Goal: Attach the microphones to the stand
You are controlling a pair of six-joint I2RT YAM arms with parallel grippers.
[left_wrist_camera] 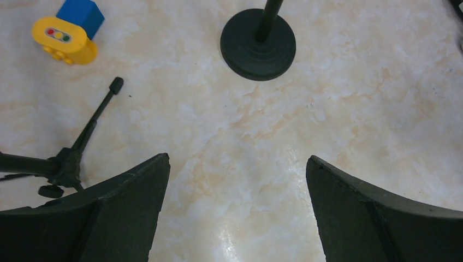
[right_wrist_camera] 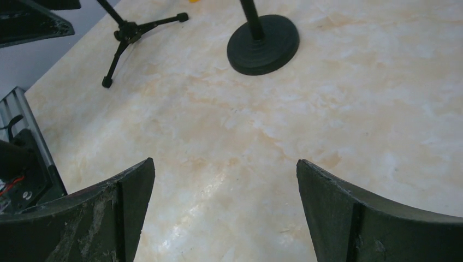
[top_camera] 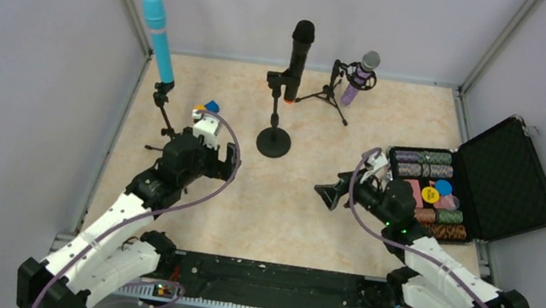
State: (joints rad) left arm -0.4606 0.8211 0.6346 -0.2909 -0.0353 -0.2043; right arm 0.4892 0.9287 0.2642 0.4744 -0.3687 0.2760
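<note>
While left gripper (left_wrist_camera: pixel 235 164) and right gripper (right_wrist_camera: pixel 224 164) hover low over marble tabletop (top_camera: pixel 279 203), jaws of both spread wide, nothing between. Light blue microphone (top_camera: pixel 159 37) upright in tripod stand (top_camera: pixel 163 98), upper left. Black microphone (top_camera: pixel 297 59) in round-base stand (top_camera: pixel 274 142), upper centre. Purple microphone (top_camera: pixel 360 76) tilted in small tripod (top_camera: pixel 332 98), just right of it. Open chip case (top_camera: pixel 508 179) at right edge.
</note>
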